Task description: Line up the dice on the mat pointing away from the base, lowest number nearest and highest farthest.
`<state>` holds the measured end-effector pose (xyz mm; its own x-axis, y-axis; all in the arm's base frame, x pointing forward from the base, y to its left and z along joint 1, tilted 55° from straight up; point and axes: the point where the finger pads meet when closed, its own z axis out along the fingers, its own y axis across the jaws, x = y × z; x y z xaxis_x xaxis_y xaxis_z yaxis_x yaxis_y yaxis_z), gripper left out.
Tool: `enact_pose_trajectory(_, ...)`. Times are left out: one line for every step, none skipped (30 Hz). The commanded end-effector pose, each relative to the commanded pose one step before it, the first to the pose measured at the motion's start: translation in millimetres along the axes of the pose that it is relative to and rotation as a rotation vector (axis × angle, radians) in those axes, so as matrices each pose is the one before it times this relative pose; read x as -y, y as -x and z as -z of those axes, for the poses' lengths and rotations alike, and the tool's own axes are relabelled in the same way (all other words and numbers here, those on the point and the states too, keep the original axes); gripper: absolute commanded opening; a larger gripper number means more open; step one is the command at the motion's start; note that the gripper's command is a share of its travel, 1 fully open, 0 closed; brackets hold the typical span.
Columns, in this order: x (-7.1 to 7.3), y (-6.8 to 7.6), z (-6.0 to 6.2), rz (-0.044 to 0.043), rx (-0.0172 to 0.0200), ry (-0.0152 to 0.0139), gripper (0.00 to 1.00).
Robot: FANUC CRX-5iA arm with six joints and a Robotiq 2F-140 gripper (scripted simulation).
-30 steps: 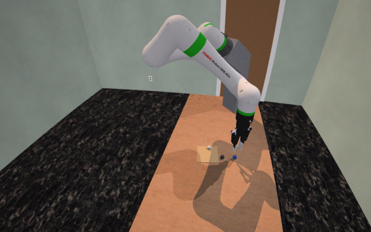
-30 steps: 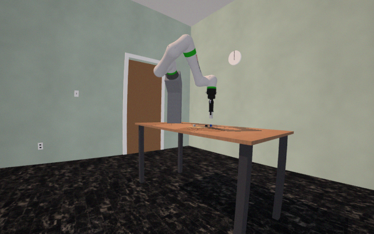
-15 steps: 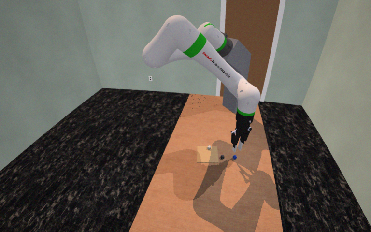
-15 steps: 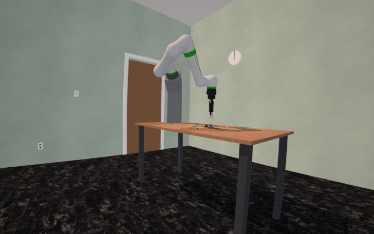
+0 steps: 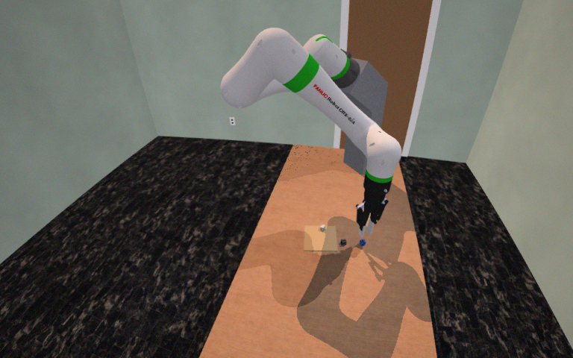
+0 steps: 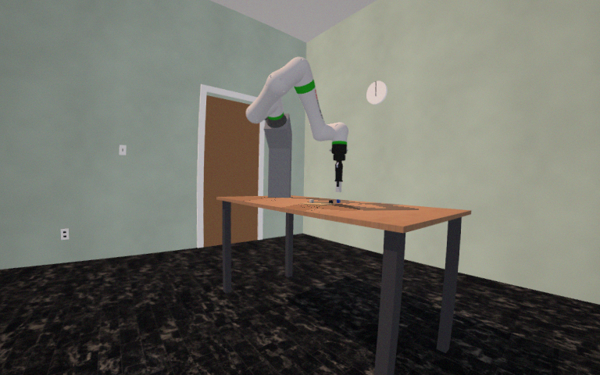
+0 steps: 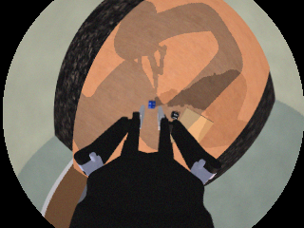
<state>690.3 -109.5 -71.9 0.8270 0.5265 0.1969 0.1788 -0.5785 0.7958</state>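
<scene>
Toward the right edge of the desk [image 5: 253,295] [image 6: 376,216] [image 7: 195,47] in the top view, the gripper [image 5: 365,230] [image 6: 338,190] [image 7: 151,110] hangs, fingers slightly parted, gripping nothing, near the blue die [image 5: 362,242] [image 6: 338,201] [image 7: 152,104]. Between the desk's side edges, the mat [image 5: 314,241] [image 7: 202,123] carries the white die [image 5: 322,227] [image 6: 311,201]; the black die [image 5: 342,242] [image 6: 330,201] [image 7: 175,115] lies off it. In the exterior view, the fingertips are above the desktop, back from its nearest corner. In the wrist view, the blue die shows just beyond the fingertips.

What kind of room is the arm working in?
Probably a plain indoor room set up as a robot work cell: a long wooden table beneath the arm, a brown door in a painted wall, and a round wall clock.
</scene>
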Motion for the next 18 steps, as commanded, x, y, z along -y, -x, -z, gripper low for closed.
enact_pose_trajectory(0.11, -0.27, -3.84, -0.00005, -0.00037, -0.00018, 0.21)
enact_pose_trajectory(-0.01, -0.03, -1.61, 0.00000, 0.00000, 0.00000, 0.21)
enact_pose_trajectory(-0.01, -0.04, -1.63, 0.00000, 0.00000, 0.00000, 0.21)
enact_pose_trajectory(-0.01, -0.03, -1.65, 0.00000, 0.00000, 0.00000, 0.21)
enact_pose_trajectory(-0.01, -0.03, -1.67, 0.00000, 0.00000, 0.00000, 0.21)
enact_pose_trajectory(-0.01, -0.04, -1.67, 0.00000, 0.00000, 0.00000, 0.21)
enact_pose_trajectory(-0.01, -0.03, -1.67, 0.00000, 0.00000, 0.00000, 0.21)
enact_pose_trajectory(0.00, 0.00, 0.00, 0.00000, 0.00000, 0.00000, 0.21)
enact_pose_trajectory(0.00, 0.00, 0.00, 0.00000, 0.00000, 0.00000, 0.21)
enact_pose_trajectory(-0.01, -0.03, -1.66, 0.00000, 0.00000, 0.00000, 0.21)
enact_pose_trajectory(-0.01, -0.04, -1.65, 0.00000, 0.00000, 0.00000, 0.21)
enact_pose_trajectory(-0.01, -0.03, -1.63, 0.00000, 0.00000, 0.00000, 0.21)
enact_pose_trajectory(-0.01, -0.03, -1.59, 0.00000, 0.00000, 0.00000, 0.21)
enact_pose_trajectory(-0.01, -0.03, -1.56, 0.00000, 0.00000, 0.00000, 0.21)
enact_pose_trajectory(-0.01, -0.03, -1.52, 0.00000, 0.00000, 0.00000, 0.21)
enact_pose_trajectory(-0.01, -0.03, -1.47, 0.00000, 0.00000, 0.00000, 0.21)
enact_pose_trajectory(-0.01, -0.03, -1.41, 0.00000, 0.00000, 0.00000, 0.21)
enact_pose_trajectory(-0.01, -0.02, -1.35, 0.00000, 0.00000, 0.00000, 0.21)
